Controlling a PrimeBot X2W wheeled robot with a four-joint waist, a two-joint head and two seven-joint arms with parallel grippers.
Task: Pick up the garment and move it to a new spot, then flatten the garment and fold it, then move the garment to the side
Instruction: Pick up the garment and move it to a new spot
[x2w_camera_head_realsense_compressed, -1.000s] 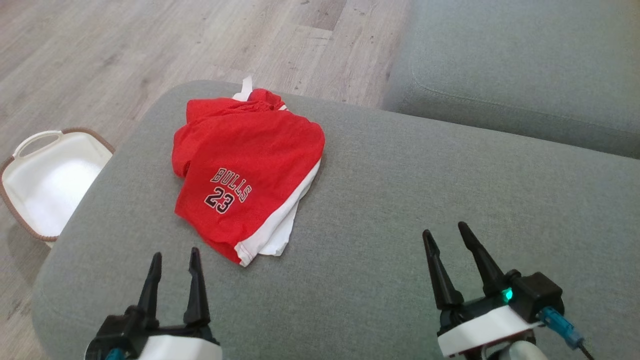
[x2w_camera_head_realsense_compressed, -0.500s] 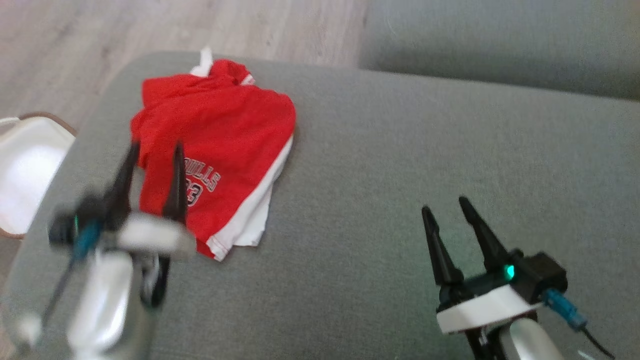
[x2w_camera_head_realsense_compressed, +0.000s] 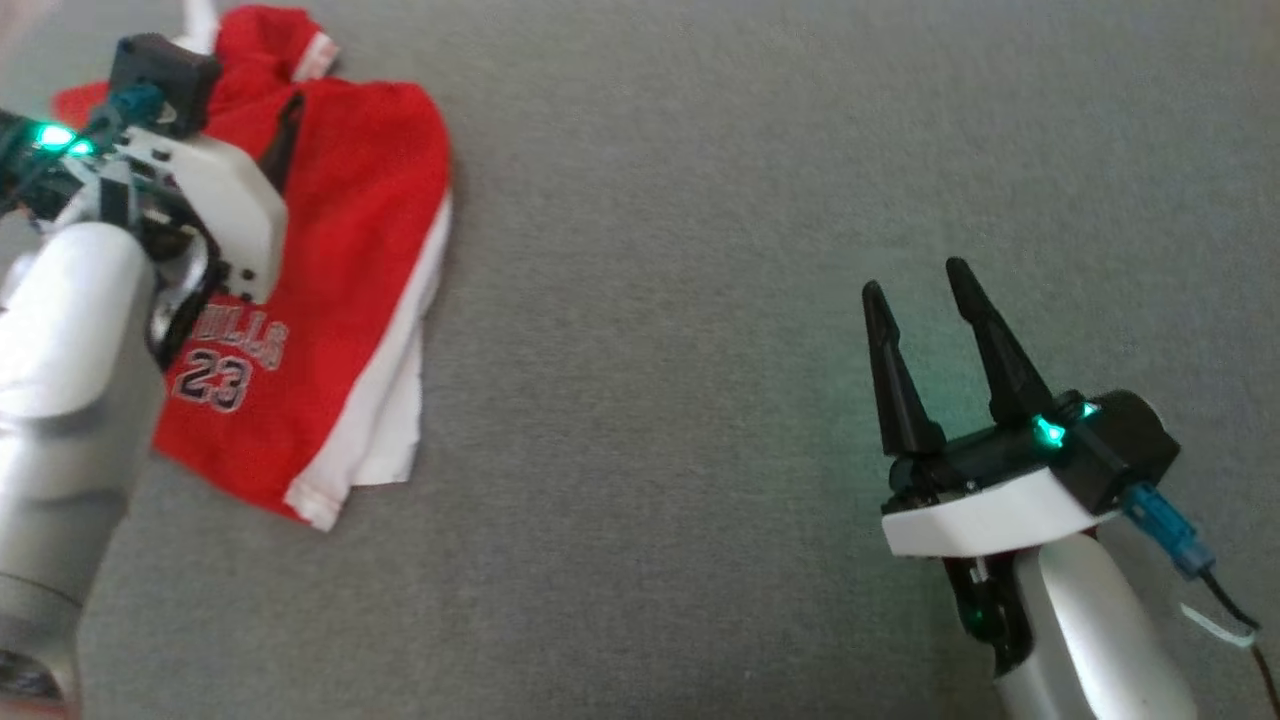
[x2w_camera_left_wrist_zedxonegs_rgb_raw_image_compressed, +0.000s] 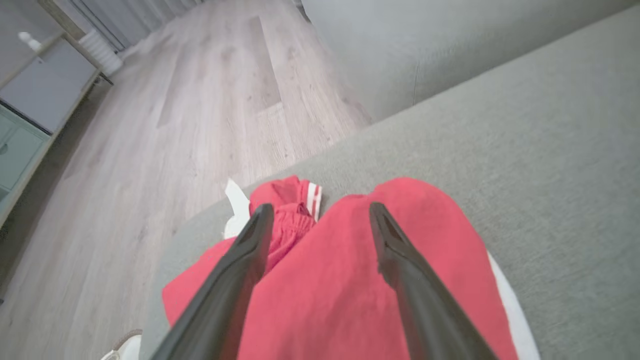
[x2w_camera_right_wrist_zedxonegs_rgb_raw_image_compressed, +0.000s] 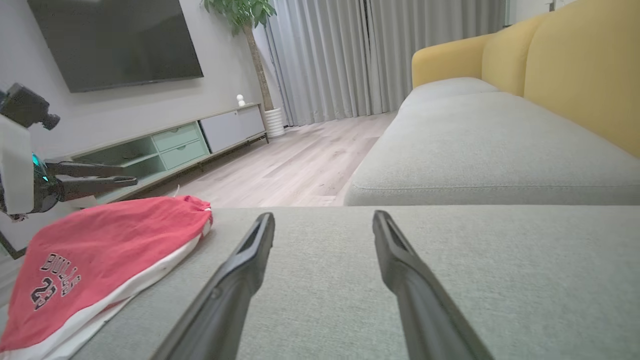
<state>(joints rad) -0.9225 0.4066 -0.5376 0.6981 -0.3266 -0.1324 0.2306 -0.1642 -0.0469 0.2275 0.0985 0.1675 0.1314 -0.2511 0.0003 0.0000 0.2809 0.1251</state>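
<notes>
left gripper: fingers spread, over garment, 10 o'clock
right gripper: fingers spread, 4 o'clock
garment: red, crumpled on grey cushion

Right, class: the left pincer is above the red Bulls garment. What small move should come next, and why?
Probably lower the left pincer onto the red Bulls garment and close it. Its jaws stand open above the bunched far end, gripping nothing, and the garment lies crumpled on the grey cushion.
</notes>
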